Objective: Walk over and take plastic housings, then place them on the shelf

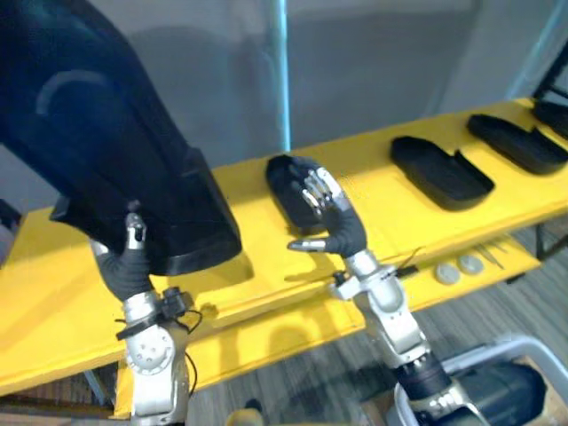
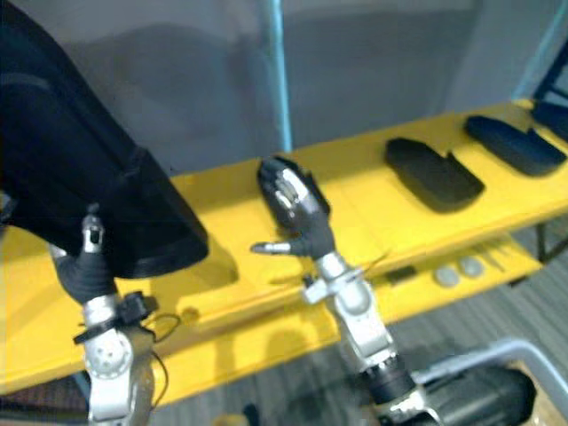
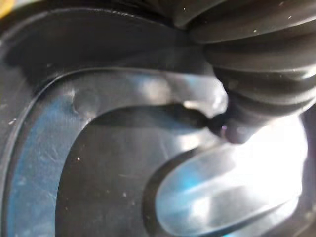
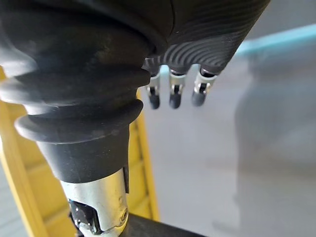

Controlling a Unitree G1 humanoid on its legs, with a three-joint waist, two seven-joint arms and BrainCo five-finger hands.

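Left eye view first. Big black plastic housing (image 1: 106, 133) hoisted well left of the blue pole (image 1: 282, 71), tilted, looming over the yellow shelf (image 1: 53, 293). Under its lower edge, the left robot hand (image 1: 131, 259), clamped on the shell, thumb in view. At the foot of the pole, a second black housing (image 1: 280, 182), flat on the shelf. Just in front of that, the right robot hand (image 1: 324, 209): raised, loosely bent, thumb jutting toward the left, gripping nothing. Touching the piece behind? Cannot tell. Right of the pole, a third housing (image 1: 441, 173) lying flat, and further right again a fourth housing (image 1: 517, 142), the two close together. Down on the lower ledge, right of the pole, two small round discs (image 1: 448, 274) side by side.

Over to the right eye view: same line-up. Raised housing (image 2: 80, 177) left of the pole, right robot hand (image 2: 297, 209) just below the pole's foot, empty.

Left wrist view now: left robot hand (image 3: 261, 59), dark cover pressed close against the glossy inside of the held housing (image 3: 98, 187), curved walls all around. Fingers hidden, but gripping the housing.

Right wrist view to close: dark-tipped fingertips (image 4: 173, 101) dangling relaxed past the ribbed cover, nothing between them. Yellow shelf edge (image 4: 145, 168) close beside the wrist, grey wall (image 4: 237, 148) beyond, pole a pale streak (image 4: 286, 39) across that wall.
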